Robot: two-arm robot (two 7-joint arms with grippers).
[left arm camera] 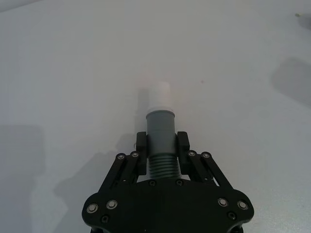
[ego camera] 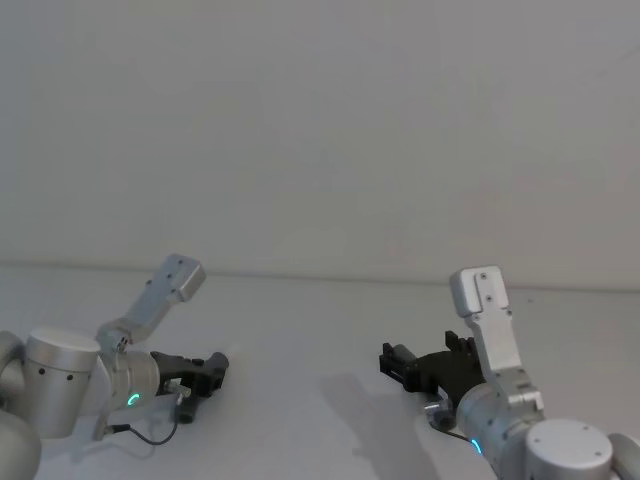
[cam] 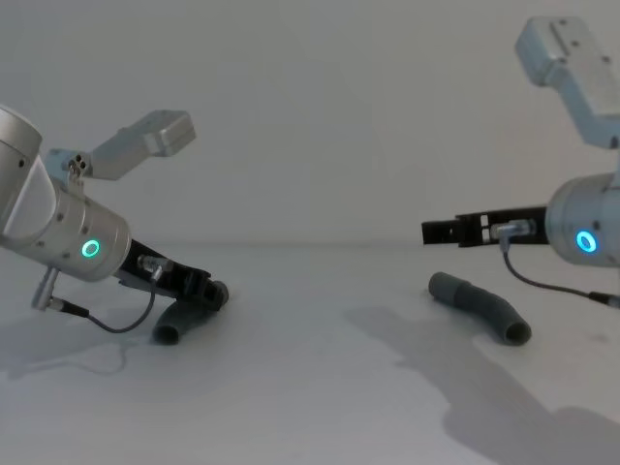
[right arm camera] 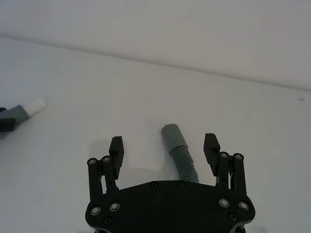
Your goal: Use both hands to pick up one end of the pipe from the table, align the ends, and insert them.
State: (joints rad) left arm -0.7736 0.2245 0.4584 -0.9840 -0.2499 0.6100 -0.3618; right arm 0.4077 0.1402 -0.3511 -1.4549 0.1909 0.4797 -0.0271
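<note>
You are holding the shorter pipe piece between the fingers of your left claw, its plug tip sticking out ahead of the claw. The longer pipe piece is lying on the worktop just below your right claw, under the gap between its spread fingers. The claws are sitting well apart.
</note>
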